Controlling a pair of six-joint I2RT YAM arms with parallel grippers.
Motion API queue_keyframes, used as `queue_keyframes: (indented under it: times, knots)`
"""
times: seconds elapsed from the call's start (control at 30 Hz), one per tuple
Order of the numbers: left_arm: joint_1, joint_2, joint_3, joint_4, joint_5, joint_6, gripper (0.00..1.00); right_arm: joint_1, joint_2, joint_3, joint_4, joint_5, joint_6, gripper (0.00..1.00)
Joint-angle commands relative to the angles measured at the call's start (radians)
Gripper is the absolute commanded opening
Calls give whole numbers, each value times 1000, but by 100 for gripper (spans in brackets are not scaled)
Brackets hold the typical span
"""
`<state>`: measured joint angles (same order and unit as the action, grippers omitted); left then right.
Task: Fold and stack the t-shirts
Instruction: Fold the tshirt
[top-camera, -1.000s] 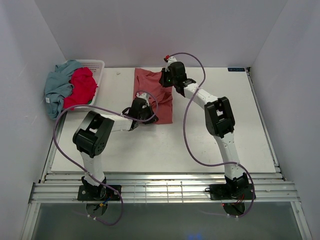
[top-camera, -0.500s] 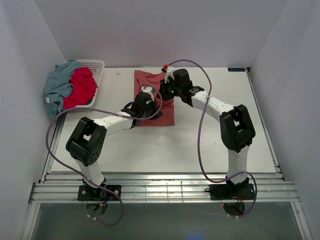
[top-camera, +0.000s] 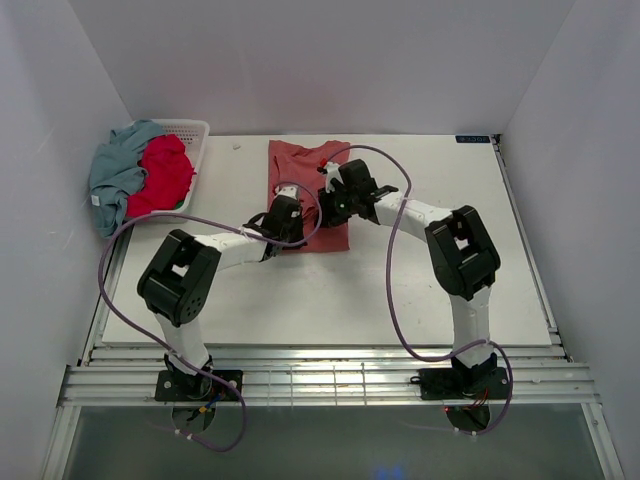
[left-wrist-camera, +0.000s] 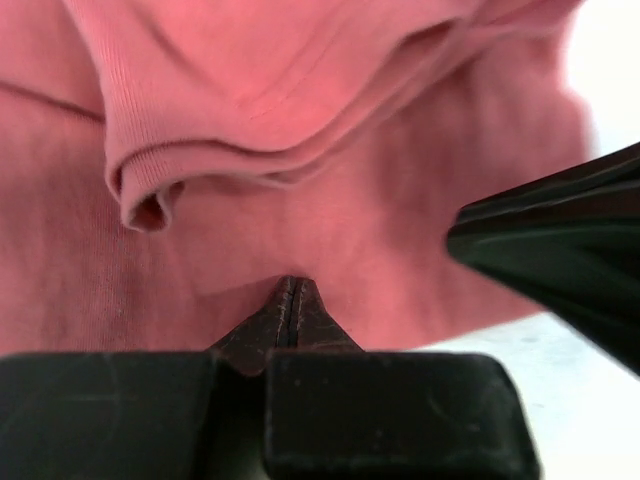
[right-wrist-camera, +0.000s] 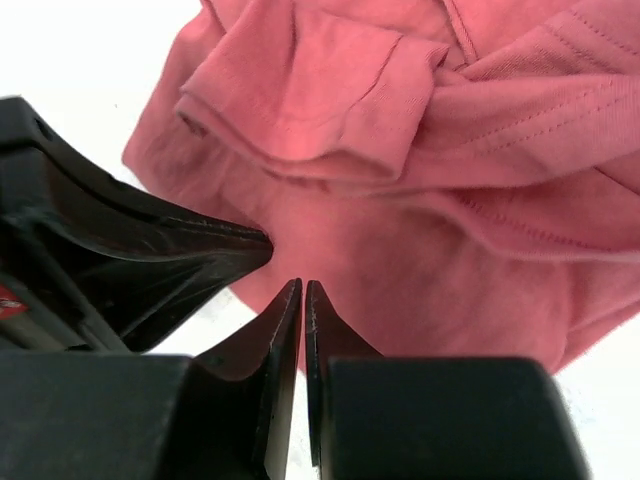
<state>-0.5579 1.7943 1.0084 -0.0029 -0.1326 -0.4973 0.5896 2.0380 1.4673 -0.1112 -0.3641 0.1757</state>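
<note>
- The left gripper (left-wrist-camera: 290, 300) is pinched shut, its tips pressing the salmon-red shirt (top-camera: 303, 165) near its near edge; I can't tell if cloth is caught.
- The right gripper (right-wrist-camera: 303, 288) is closed to a hairline just beside it.
- The salmon-red shirt lies folded mid-table (top-camera: 450, 260), its long axis running away from the arms.
- The basket (top-camera: 196, 132) at far left holds the crimson shirt (top-camera: 160, 175) and the grey-blue shirt (top-camera: 113, 172).

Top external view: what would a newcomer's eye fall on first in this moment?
The two arms meet over the salmon-red t-shirt lying at the middle back of the table, the left gripper and right gripper side by side at its near end, both jaws closed or nearly so. Next, the white basket in the back left corner, with a crimson t-shirt and a grey-blue t-shirt heaped over it.
</note>
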Motion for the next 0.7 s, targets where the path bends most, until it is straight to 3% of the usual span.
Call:
queue_keyframes:
  times: [0.0,0.33,0.67]
  knots:
    - [1,20,-17,-5,-21,22,0,7,39,50,8,-24,4,10]
    - [1,60,-83,64,13,31,0,12,149,132,-2,-29,5,10]
    - [-10,-18,-211,20,68,-12,0,12,241,258,-4,-44,34,10]
